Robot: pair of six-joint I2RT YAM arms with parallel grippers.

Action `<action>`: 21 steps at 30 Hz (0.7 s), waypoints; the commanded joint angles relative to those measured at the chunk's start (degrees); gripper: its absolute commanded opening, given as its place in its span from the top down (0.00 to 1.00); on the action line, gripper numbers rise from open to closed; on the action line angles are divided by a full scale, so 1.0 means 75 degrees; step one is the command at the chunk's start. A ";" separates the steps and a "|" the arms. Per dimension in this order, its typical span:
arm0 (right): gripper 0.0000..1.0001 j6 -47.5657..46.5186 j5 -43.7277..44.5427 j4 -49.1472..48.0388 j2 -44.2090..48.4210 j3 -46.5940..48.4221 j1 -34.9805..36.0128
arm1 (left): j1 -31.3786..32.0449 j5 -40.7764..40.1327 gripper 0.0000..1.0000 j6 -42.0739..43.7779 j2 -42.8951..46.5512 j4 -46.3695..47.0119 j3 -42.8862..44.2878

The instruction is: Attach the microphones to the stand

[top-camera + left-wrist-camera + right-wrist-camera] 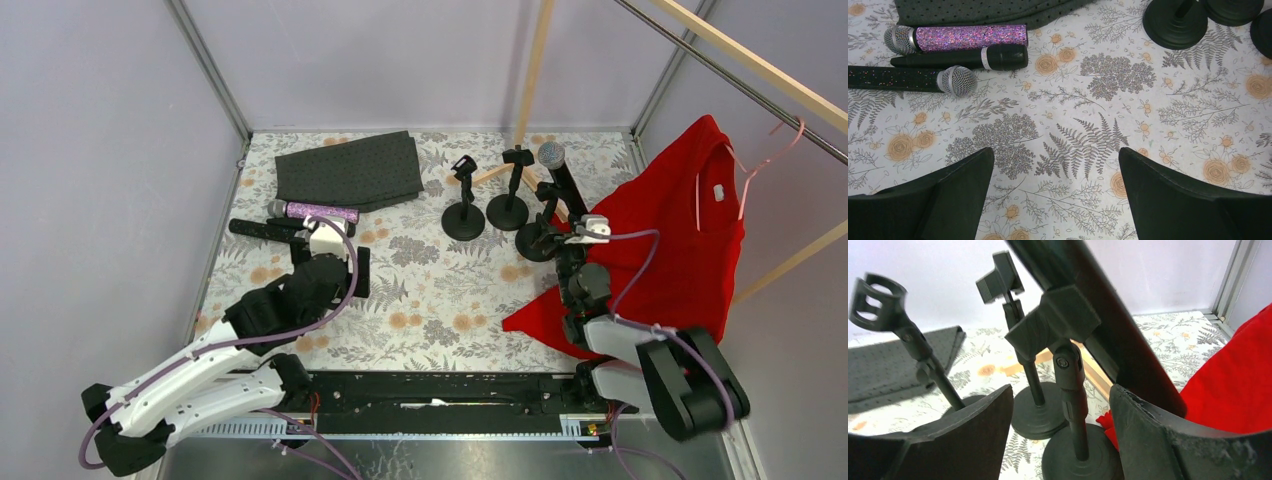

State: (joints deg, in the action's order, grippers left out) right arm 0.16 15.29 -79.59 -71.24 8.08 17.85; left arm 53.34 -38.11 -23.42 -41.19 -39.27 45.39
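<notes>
Three black stands [463, 215] [508, 205] [540, 238] stand at the back middle of the floral table. The rightmost stand's clip [1058, 320] carries a black microphone [562, 178], mesh head up. My right gripper [1060, 400] is open around that stand's stem, and its right finger is close to the microphone body [1108, 325]. At the left lie a purple glitter microphone [968, 37], a black one [963, 58] and a black speckled one [908, 79]. My left gripper [1055, 165] hangs open and holds nothing, just in front of them.
A dark grey dotted cloth [350, 170] lies at the back left, just behind the purple microphone. A red garment [690, 240] on a pink hanger [770, 150] covers the right side, touching the right stand's base. Wooden bars [535, 60] lean at the back.
</notes>
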 commanded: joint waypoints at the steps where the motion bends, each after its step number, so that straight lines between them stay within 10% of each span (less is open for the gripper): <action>1: 0.23 0.0915 -0.0193 0.2066 0.1767 -0.0122 -0.0001 | 0.0019 0.0149 0.01 -0.0006 0.0237 0.0376 0.0026; 12: 0.24 0.2536 -0.0822 0.7947 0.6408 0.0343 -0.0001 | 0.0020 0.0348 0.01 -0.0063 0.0012 0.0417 0.0076; 21: 0.28 0.2985 -0.3009 0.9089 0.7249 0.0445 0.0005 | 0.0022 0.0605 0.01 -0.0437 0.0804 0.0481 0.0072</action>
State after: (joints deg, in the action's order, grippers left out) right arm 21.15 1.02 -16.75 -16.84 9.26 17.85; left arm 53.34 -34.28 -24.71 -39.40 -38.81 45.36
